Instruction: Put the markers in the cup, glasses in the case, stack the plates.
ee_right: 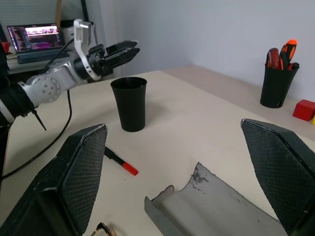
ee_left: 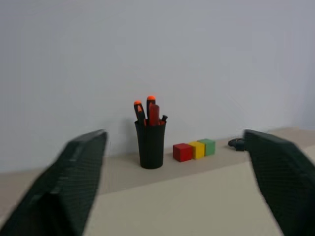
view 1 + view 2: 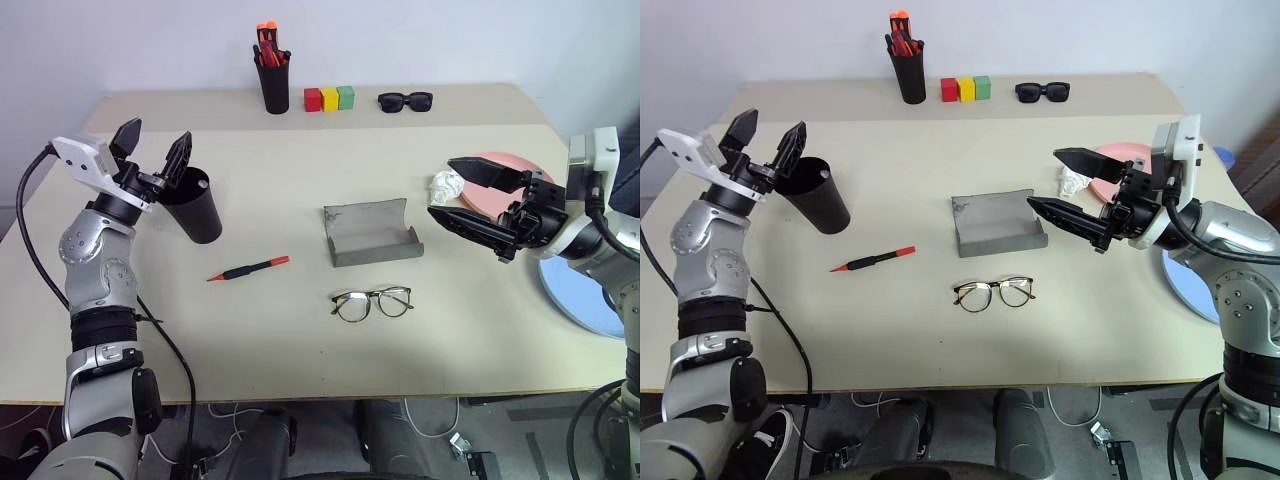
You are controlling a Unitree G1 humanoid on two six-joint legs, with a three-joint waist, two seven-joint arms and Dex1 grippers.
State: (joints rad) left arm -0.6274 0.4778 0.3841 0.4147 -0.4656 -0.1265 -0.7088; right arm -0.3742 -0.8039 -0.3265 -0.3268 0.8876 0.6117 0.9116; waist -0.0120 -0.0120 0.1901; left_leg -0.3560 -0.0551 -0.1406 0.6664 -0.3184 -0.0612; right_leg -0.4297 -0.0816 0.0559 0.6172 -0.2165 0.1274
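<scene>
Glasses lying nearest, folded open beside open grey case; thin wire, fragile, probably best pinching at bridge. Red marker lying near black cup; light, slippery. Left gripper hovering over cup, fingers apart; right gripper spread, empty. Sitting on beige table, white wall behind.

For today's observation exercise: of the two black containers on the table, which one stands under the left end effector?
The wide black cup, under the open left end effector; the narrower pen holder stands at the far edge.
</scene>
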